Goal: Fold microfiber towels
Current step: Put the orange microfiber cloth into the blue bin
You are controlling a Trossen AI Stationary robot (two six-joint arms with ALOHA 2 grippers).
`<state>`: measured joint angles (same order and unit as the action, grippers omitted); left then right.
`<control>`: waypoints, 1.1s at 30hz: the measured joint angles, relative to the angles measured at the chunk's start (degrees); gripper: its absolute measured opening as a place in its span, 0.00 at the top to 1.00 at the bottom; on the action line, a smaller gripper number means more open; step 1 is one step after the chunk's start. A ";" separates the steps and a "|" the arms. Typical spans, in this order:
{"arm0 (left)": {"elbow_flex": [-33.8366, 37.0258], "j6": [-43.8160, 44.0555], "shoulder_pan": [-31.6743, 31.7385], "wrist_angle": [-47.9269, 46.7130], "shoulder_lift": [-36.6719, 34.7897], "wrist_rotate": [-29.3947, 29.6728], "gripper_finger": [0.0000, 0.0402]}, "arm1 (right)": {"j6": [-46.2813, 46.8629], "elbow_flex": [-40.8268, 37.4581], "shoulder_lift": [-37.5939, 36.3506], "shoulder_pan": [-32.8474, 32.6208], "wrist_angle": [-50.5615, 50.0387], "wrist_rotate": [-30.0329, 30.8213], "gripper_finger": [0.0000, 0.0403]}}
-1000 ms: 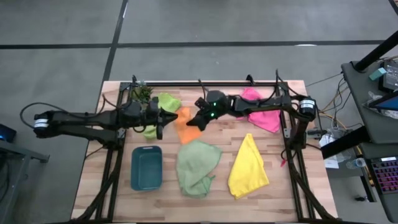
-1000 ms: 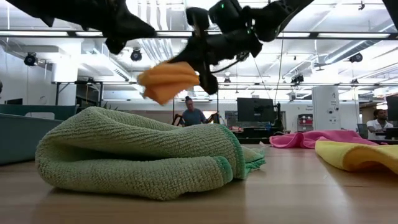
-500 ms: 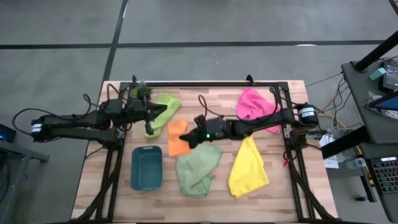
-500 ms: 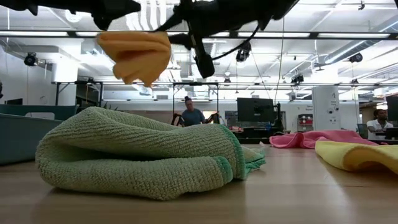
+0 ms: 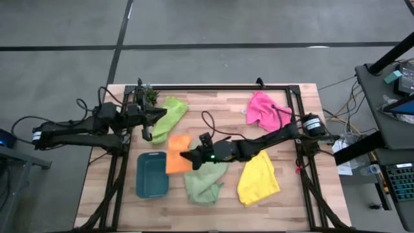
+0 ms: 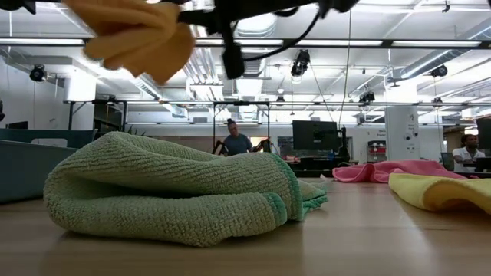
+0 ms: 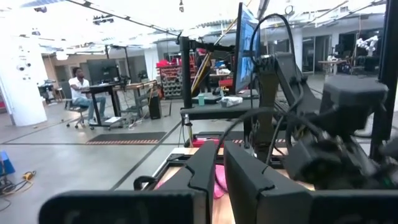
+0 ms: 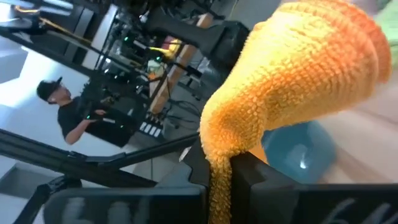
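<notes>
An orange towel (image 5: 176,155) hangs in the air left of the table's middle, with my right gripper (image 5: 188,156) shut on it. It shows high up in the low view (image 6: 134,34) and close up in the right wrist view (image 8: 298,81). Below it a pale sage green towel (image 5: 206,178) lies crumpled on the table. A lime green towel (image 5: 169,115) lies at the far left, a pink towel (image 5: 264,109) at the far right and a yellow towel (image 5: 259,173) at the near right. My left gripper (image 5: 155,114) is shut, holds nothing, and hovers beside the lime towel. My right gripper pinches a bunched fold of the orange towel (image 8: 219,171) between its two fingers. The fingers lie about level and come from the table's right. The rest of the towel bulges out past the fingertips, folded over in layers (image 6: 146,46), lifted clear of the table.
A teal tray (image 5: 152,176) stands near the left front, just left of the held towel. A small potted plant (image 5: 149,96) stands at the far left by the frame. People sit at desks in the room beyond the table.
My right gripper has swung from the far middle toward the table's near left, carrying the orange towel, which stays lifted, over to the tray's right side; the wrist has rolled. My left gripper has drawn back toward the table's left edge and risen a little.
</notes>
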<state>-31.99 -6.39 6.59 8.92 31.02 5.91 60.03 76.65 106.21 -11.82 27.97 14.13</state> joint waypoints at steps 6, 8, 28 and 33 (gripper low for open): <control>0.00 2.87 0.00 -0.04 -0.41 -0.08 0.95 | -0.48 11.31 7.68 0.38 0.03 -4.27 0.97; 0.00 2.92 0.00 0.00 -0.77 -0.08 0.95 | 0.47 15.01 10.40 0.62 -0.54 -4.86 0.97; 0.13 4.59 0.04 -2.48 -5.59 -0.29 0.95 | 13.56 40.82 33.31 2.36 -6.45 -11.76 0.97; 0.13 4.59 0.03 -2.43 -5.68 -2.72 0.95 | 13.99 44.70 35.45 2.48 -13.52 -12.10 0.97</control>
<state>-31.86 -1.80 6.62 6.48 25.34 3.19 74.02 121.35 141.67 -9.34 14.44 2.03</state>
